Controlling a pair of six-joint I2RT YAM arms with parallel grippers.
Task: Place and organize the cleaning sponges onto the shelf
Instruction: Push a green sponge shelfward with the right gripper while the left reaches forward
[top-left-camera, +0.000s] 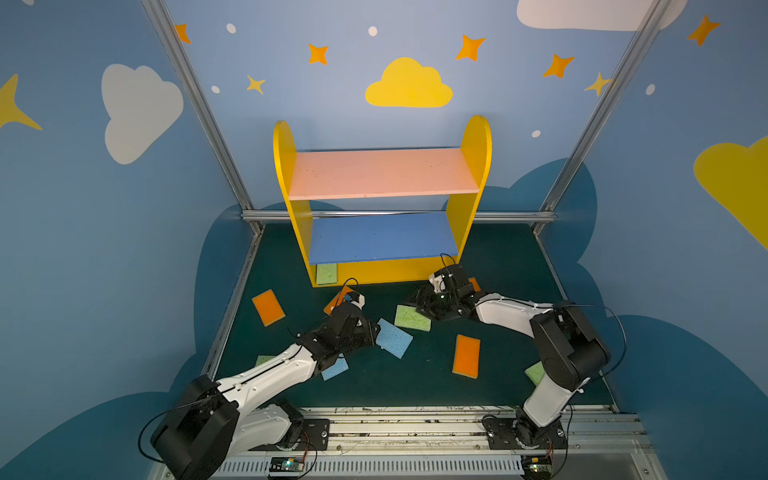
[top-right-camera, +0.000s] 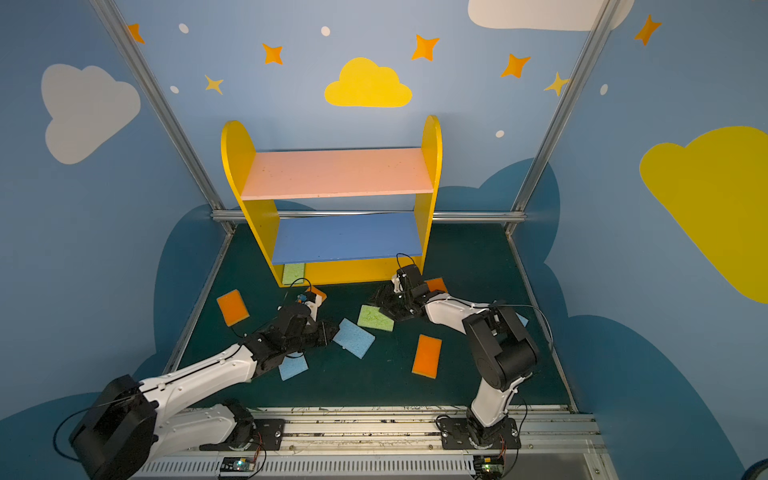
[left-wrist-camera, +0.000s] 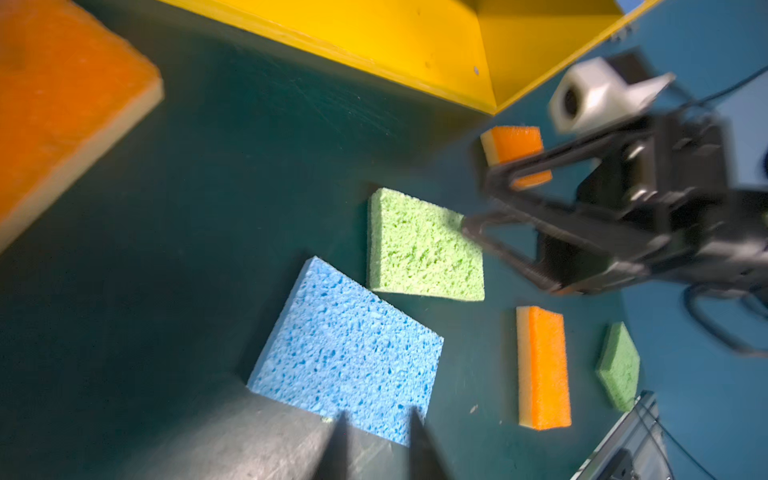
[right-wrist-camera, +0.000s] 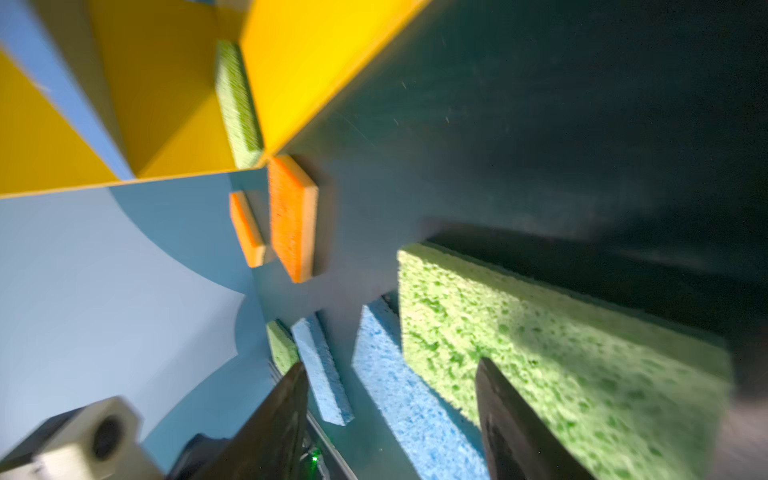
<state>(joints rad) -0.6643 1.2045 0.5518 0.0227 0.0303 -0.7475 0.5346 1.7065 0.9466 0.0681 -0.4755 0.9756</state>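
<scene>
The shelf (top-left-camera: 476, 137) stands at the back, with one green sponge (top-left-camera: 326, 273) on its yellow bottom board. Other cleaning sponges lie scattered on the dark green floor. My left gripper (top-left-camera: 376, 332) (left-wrist-camera: 378, 413) is nearly shut above the near edge of a light blue sponge (top-left-camera: 395, 338) (left-wrist-camera: 345, 345), with nothing between its tips. My right gripper (top-left-camera: 417, 303) (right-wrist-camera: 392, 363) stands open, low over the edge of a green sponge (top-left-camera: 411, 318) (right-wrist-camera: 561, 353) that touches the blue one. Nothing is gripped between its fingers.
Orange sponges lie at the left (top-left-camera: 268, 307), under my left wrist (top-left-camera: 332, 301), in the middle (top-left-camera: 466, 356) and behind my right wrist (top-left-camera: 474, 284). A blue sponge (top-left-camera: 336, 369) and a green sponge (top-left-camera: 262, 359) lie by my left arm, another green sponge (top-left-camera: 535, 372) by my right arm.
</scene>
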